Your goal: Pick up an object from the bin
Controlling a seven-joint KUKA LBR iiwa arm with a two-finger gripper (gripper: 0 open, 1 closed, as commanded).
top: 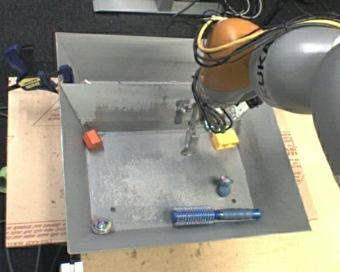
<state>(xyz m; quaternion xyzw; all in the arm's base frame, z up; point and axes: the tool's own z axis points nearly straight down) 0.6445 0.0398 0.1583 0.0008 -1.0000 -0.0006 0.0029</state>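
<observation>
Gripper (187,149) hangs low inside the grey metal bin (147,180), tip down close over bare floor in the far half, somewhat right of the middle and just short of the foot of the far wall. Whether it is spread or pressed together cannot be told from this angle; nothing shows pinched in it. Arm (294,61) comes in from the right over the bin's right rim, with its orange wrist cover (229,55) sitting above the gripper. Nearest thing: yellow block (225,140), just beside the gripper on its right, lying on the floor close to the right wall and partly tucked under the wrist. Block and gripper tip appear apart. Nearer, also on the right side, a small blue-grey knob-like piece (224,186) stands alone. Along the near wall lies a blue hairbrush (215,215), bristle head toward the middle, handle pointing right. Near-left corner holds a small shiny round thing (101,225), kind not clear. Orange-red block (92,140) sits at the left wall by the foot of the far wall, well apart from the gripper. Things lie scattered, none touching another. Middle of the floor is bare, scuffed metal.
</observation>
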